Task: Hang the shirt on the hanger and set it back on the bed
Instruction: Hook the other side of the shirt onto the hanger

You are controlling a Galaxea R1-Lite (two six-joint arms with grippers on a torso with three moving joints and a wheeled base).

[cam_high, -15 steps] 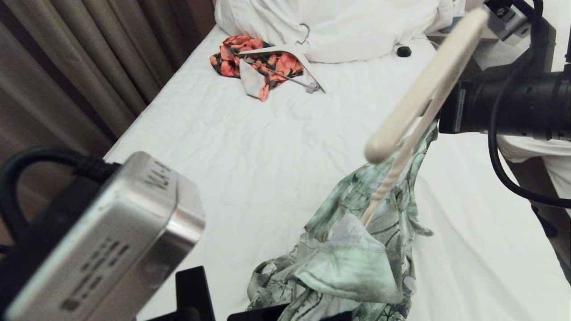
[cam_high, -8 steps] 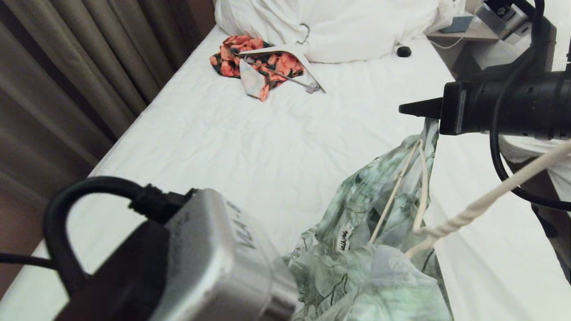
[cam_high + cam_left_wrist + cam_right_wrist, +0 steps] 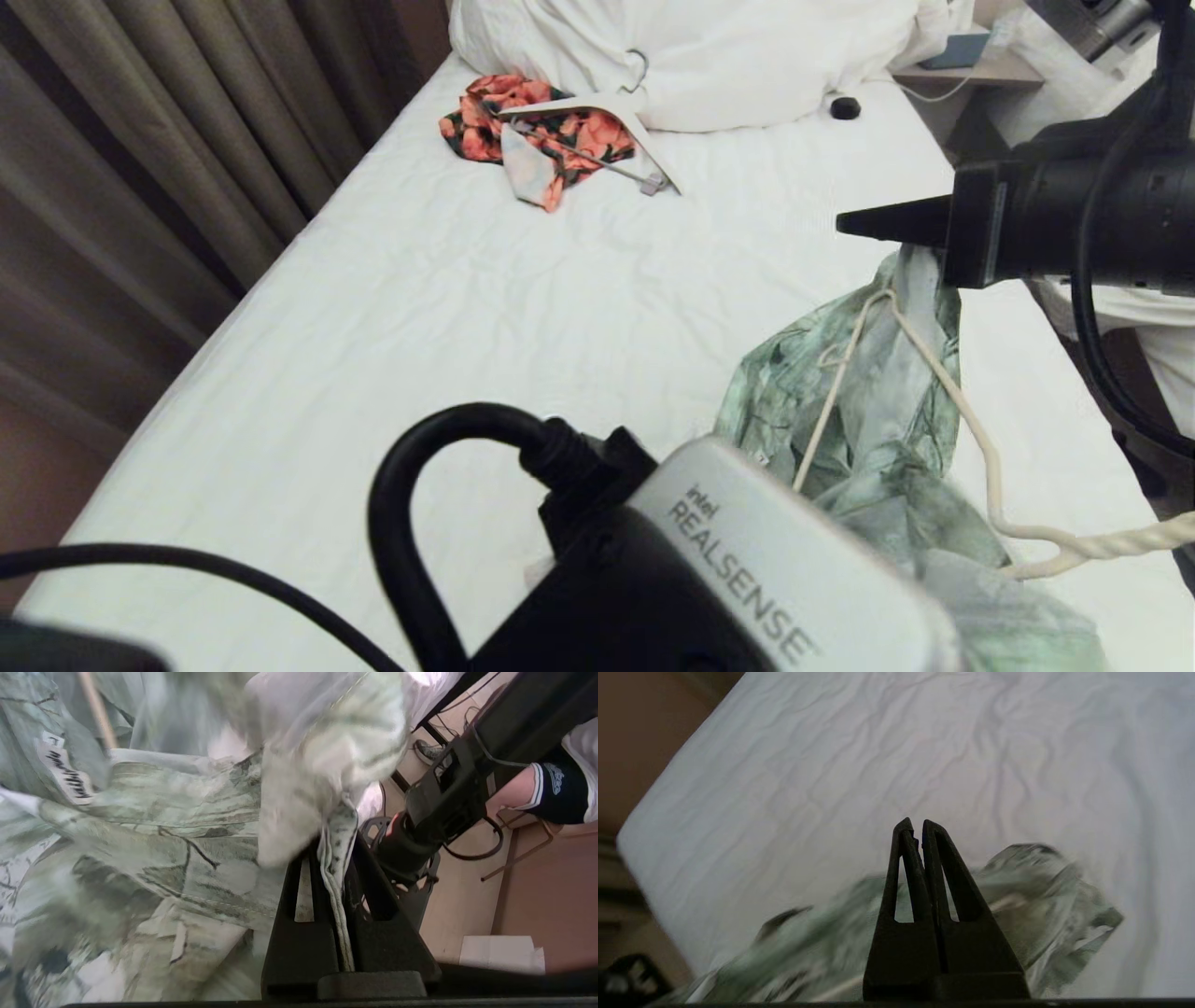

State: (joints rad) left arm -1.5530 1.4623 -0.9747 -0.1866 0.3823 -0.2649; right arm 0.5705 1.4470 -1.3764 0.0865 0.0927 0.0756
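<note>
We look down on the large single bed with its smooth white sheet [image 3: 485, 308], plump white pillows [image 3: 709, 56] heaped at its head and taupe curtains [image 3: 140, 140] hanging along its left side. Over the bed's right half, the short-sleeved green-and-white floral print shirt [image 3: 868, 411] hangs in a bunch, lifted clear at its upper end and trailing down toward the near edge. Our right gripper [image 3: 854, 224], a black pointed pair of fingers on a thick black arm, reaches in level from the right, and the shirt's top edge hangs from just below the arm; in the right wrist view its jaws stand pressed together, and we cannot tell whether any cloth is caught between them. Our left gripper [image 3: 334, 868] is low at the near edge (in the head view only its grey wrist camera and black cable show); its jaws are clamped on a folded hem of the shirt. The thin cream-coloured wire-like hanger [image 3: 943, 373] is threaded among the folds, one slim leg running down inside the cloth and its twisted end sticking out to the right over the sheet. Near the pillows lie an orange-red floral garment [image 3: 537, 126], a wide flat white hanger [image 3: 607, 117] resting across it, and a small black round object [image 3: 845, 107].
</note>
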